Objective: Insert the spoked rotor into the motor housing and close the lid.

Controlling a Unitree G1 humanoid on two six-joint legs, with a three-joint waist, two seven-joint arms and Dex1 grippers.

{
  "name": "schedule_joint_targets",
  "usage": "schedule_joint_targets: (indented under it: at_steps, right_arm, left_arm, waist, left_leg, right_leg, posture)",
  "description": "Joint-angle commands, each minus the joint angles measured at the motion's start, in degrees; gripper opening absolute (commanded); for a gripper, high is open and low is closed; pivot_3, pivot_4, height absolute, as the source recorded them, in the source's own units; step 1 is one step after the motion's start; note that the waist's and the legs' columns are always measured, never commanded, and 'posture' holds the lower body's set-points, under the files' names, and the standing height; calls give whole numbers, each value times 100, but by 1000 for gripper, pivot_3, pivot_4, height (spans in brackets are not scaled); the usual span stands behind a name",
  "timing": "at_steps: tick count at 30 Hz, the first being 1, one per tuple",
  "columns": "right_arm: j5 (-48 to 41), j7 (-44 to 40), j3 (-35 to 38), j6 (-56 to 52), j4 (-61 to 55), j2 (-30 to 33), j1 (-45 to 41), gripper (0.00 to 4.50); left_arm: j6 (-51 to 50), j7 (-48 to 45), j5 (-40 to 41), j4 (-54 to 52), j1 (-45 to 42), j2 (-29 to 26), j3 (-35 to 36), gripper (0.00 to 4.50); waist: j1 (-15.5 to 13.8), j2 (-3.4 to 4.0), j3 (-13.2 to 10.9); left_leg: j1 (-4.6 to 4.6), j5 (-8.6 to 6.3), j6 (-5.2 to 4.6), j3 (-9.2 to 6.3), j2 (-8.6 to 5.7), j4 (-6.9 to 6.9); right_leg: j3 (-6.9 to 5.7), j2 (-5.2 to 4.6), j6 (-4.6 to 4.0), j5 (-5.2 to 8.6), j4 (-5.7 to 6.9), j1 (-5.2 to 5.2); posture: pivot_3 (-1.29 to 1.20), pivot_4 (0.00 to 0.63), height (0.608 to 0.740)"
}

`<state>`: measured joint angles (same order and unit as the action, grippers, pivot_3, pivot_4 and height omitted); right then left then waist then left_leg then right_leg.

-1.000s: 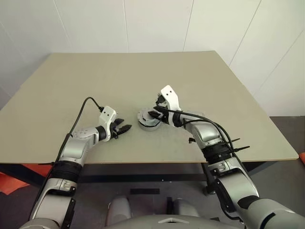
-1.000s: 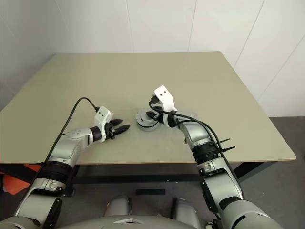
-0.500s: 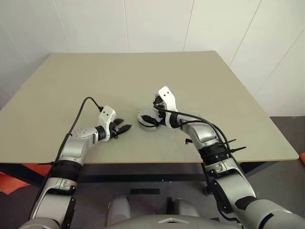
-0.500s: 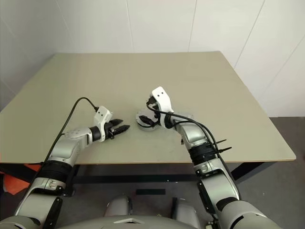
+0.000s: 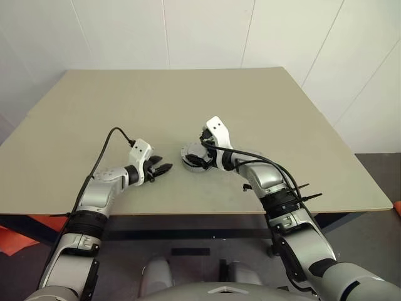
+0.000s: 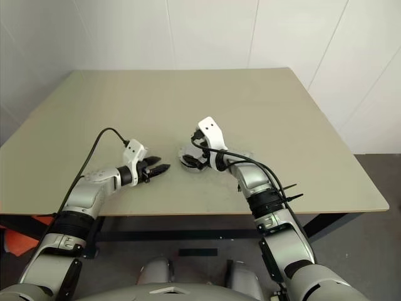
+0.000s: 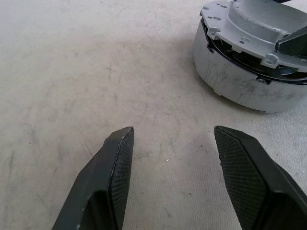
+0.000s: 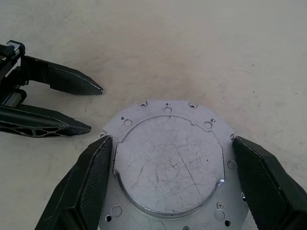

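Closest to you, your left gripper (image 5: pixel 164 168) hangs low over the surface (image 5: pixel 125 106), jaws spread apart with nothing between them, just bare scuffed tabletop showing in the gap in the left wrist view. It points across toward the motor housing (image 7: pixel 249 91), which sits just beyond its tips, near but not touching.

Next up, your right gripper (image 8: pixel 172 163) is right over that housing. Its jaws are released and stand wide, one black finger (image 8: pixel 84 182) on each side of the flat round lid (image 8: pixel 170 163). They sit right beside the lid's edge, but you can't really tell whether the pads are touching it or not.

The housing itself stands upright near the middle of the surface, between your two grippers. The pale grey lid plate, with small holes round its rim, lies on top of the light grey body, and a dark gap shows under the plate's edge in the left wrist view.

Beyond that it's plain beige surface up to the white wall (image 5: pixel 207 31).
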<state>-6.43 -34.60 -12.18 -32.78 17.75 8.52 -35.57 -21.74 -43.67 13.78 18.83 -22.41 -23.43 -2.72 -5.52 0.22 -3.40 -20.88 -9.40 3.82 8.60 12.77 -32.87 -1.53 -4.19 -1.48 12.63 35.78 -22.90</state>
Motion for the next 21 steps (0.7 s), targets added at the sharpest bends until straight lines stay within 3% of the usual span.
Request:
schedule_joint_targets:
  at_steps: [1,3,21]
  right_arm:
    - [21,26,6,13,-23,-5,8,3578]
    - [-3,23,40,44,-38,-14,-13,3113]
    - [192,-279,-284,415,-247,351,132,3113]
  left_arm:
    - [32,-2,12,-66,-103,-63,128,2804]
    - [30,10,10,-44,-114,-58,134,2804]
    - [25,25,26,-28,-80,-45,161,2804]
  waist:
    - [0,0,0]
    - [1,0,0]
    - [-6,0,0]
  left_leg:
    - [0,0,0,0,0,0]
    - [0,0,0,0,0,0]
    - [-2,0,0,0,-1,2]
  right_leg:
    - [0,0,0,0,0,0]
    - [0,0,0,0,0,0]
    - [0,0,0,0,-2,0]
  posture:
    - [0,0,740]
    - [0,0,740]
    - [0,0,740]
